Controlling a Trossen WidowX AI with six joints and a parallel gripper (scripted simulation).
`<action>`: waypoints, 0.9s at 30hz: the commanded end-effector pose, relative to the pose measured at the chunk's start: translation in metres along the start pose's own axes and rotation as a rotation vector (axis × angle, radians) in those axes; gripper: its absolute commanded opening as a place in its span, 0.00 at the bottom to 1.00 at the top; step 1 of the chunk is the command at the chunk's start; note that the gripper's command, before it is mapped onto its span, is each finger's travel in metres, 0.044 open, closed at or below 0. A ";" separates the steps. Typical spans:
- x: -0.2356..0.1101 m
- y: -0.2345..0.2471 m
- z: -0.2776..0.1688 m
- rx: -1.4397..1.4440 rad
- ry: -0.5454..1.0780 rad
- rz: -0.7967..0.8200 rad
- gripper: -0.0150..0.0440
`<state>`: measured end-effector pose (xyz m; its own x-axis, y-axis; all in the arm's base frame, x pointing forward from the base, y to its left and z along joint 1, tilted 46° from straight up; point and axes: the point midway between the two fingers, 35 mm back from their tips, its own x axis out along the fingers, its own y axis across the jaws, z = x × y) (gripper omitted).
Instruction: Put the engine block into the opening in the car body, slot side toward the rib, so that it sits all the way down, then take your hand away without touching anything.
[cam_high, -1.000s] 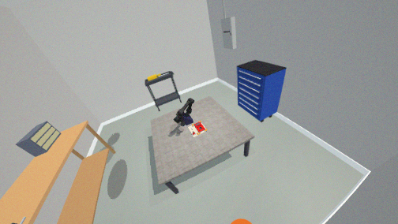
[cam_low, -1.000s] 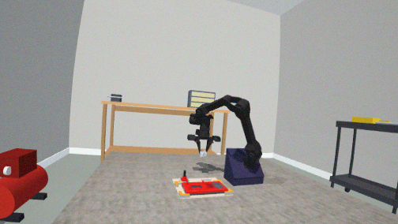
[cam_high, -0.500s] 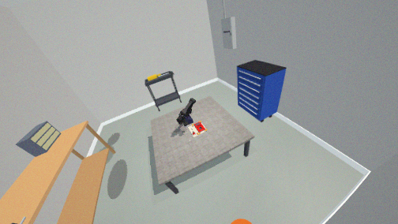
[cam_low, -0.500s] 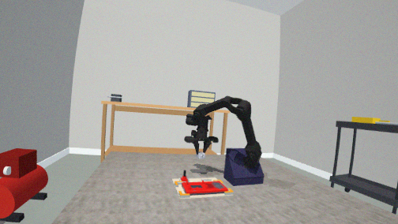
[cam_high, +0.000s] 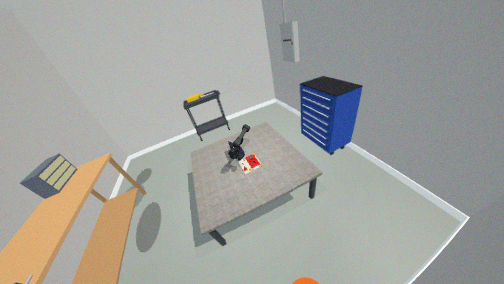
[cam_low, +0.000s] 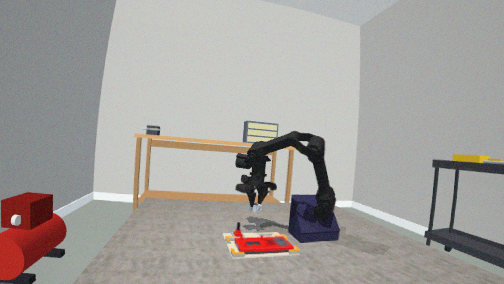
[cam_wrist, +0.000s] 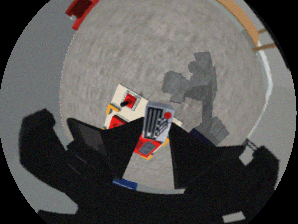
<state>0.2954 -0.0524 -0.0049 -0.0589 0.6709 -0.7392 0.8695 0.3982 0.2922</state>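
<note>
Black arm (cam_low: 300, 142) on a dark navy base (cam_low: 302, 231); table top (cam_high: 280, 165) mottled grey-brown, tile-like. Car body (cam_low: 262, 244) bright red on a cream board (cam_low: 231, 248) with orange corners. Engine block (cam_wrist: 156, 123) seems pale grey with dark stripes.

Grey walls enclose a blue drawer cabinet (cam_high: 330, 112), wooden workbench (cam_high: 60, 210) and black cart (cam_high: 206, 114).

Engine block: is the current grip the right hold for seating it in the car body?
Looks sound. The gripper pinches the engine block by its upper part from above, two opposite sides between the fingers, so its lower end hangs free, likely able to enter the opening. The red car body lies flat on the table, which favours a top-down approach. Slot orientation is too small to tell.
</note>
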 end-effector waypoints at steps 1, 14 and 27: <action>0.002 0.010 -0.007 -0.084 -0.006 0.004 0.25; 0.013 0.039 -0.030 -0.348 -0.011 0.007 0.25; 0.024 0.064 -0.058 -0.607 -0.006 0.014 0.25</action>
<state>0.3194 0.0176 0.0260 -0.0500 0.6728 -0.7381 0.4924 0.6596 0.5679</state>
